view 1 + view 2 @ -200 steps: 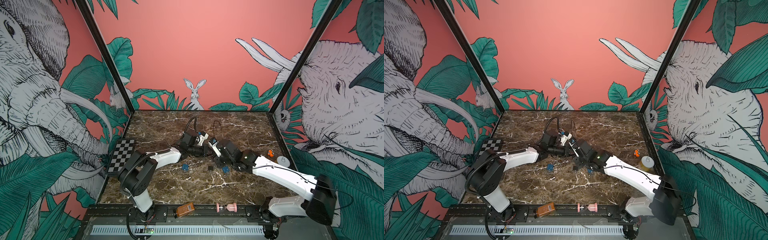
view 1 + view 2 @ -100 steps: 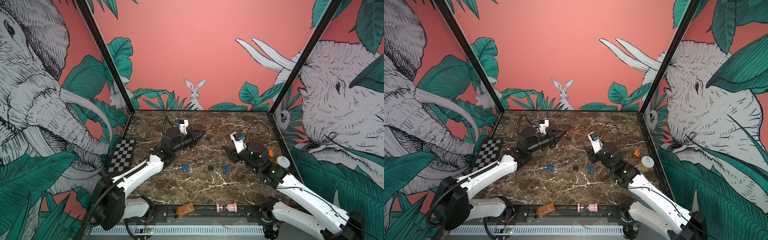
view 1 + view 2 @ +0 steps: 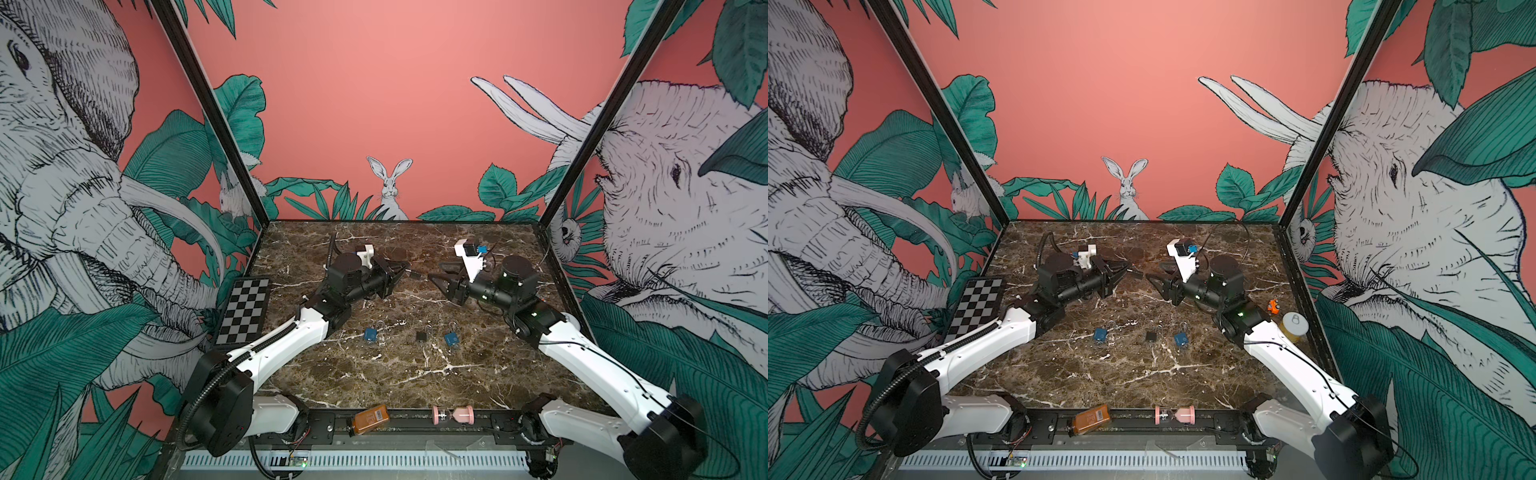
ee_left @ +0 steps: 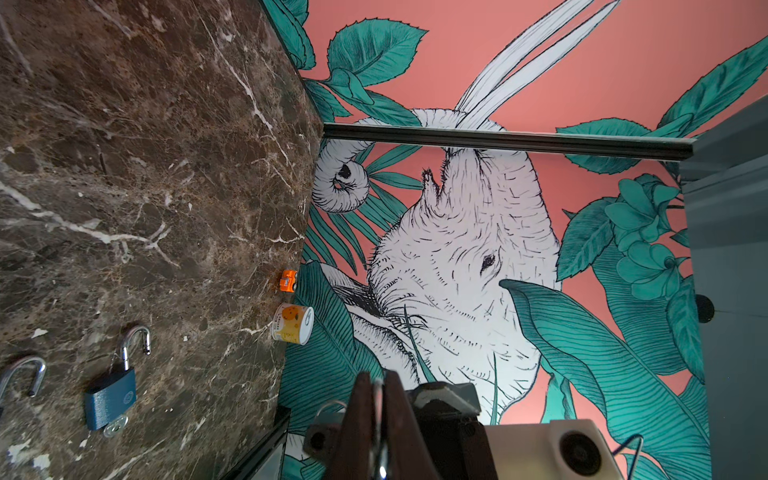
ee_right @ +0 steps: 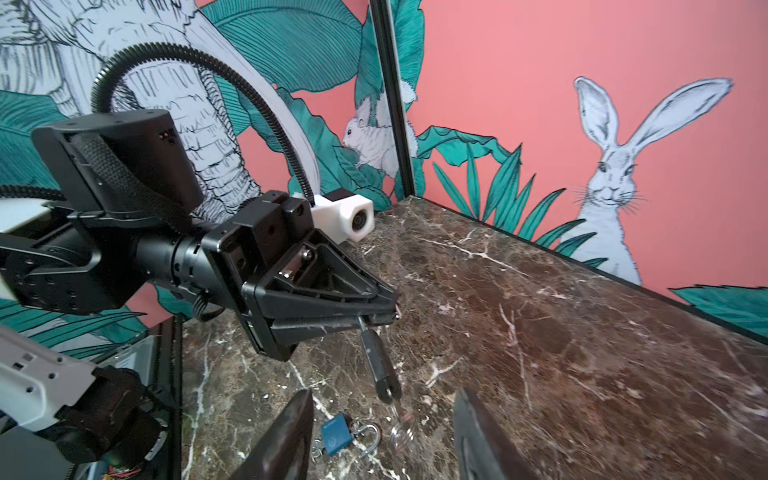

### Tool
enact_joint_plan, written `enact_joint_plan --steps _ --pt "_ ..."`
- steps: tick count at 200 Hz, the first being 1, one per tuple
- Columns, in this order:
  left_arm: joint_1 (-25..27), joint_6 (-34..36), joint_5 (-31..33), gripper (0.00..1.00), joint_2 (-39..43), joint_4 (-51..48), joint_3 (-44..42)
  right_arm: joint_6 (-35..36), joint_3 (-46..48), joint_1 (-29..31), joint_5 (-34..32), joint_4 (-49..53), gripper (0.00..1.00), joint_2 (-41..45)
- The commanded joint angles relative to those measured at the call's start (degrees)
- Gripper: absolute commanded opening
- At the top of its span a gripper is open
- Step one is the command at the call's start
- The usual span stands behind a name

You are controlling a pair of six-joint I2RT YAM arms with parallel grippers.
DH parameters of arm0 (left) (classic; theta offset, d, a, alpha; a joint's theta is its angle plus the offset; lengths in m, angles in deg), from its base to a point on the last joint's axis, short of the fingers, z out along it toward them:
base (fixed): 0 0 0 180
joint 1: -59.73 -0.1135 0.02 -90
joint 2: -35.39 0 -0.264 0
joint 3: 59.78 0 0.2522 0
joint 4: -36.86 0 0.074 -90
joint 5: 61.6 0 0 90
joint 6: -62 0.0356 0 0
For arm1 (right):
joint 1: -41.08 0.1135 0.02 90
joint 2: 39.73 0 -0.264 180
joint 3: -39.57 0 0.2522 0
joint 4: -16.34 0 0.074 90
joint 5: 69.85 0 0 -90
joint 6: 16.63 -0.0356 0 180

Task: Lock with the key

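Dark brown marble tabletop [image 3: 415, 382] inside coral walls [image 3: 415, 104] painted with elephants and a rabbit. Raised above it, the left gripper [image 5: 390, 309] is clamped on the shackle of a small black padlock [image 5: 376, 361], whose key [image 5: 394, 400] and ring [image 5: 404, 430] dangle below. Facing it, the right gripper [image 3: 437, 281] stands partly spread, holding nothing; three other padlocks [image 3: 370, 334] lie on the marble.
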Motion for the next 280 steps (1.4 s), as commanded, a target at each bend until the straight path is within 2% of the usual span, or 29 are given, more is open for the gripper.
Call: enact_joint_plan --steps 1,79,156,183,248,280 --pt "0.3 -2.1 -0.8 0.0 1.1 4.2 -0.1 -3.1 -1.9 -0.2 4.4 -5.7 0.52 -1.6" --pt "0.9 -1.7 -1.3 0.0 0.0 5.2 0.8 -2.3 -3.7 0.1 5.5 -3.6 0.47 -5.6" --pt "1.0 -1.9 -1.4 0.0 0.1 6.9 -0.2 -1.3 -4.0 3.1 4.0 -3.7 0.37 -8.9" --pt "1.1 -1.8 -1.7 0.0 -0.3 6.8 0.2 -1.3 -4.3 3.3 3.0 -3.7 0.29 -8.8" --pt "1.3 -1.4 -1.8 0.0 -1.0 6.8 0.4 -1.0 -3.2 3.3 0.8 -3.2 0.26 -6.8" --pt "1.3 -1.4 -1.9 0.0 -1.6 7.3 0.9 -0.6 -3.3 3.3 0.4 -2.2 0.13 -5.9"
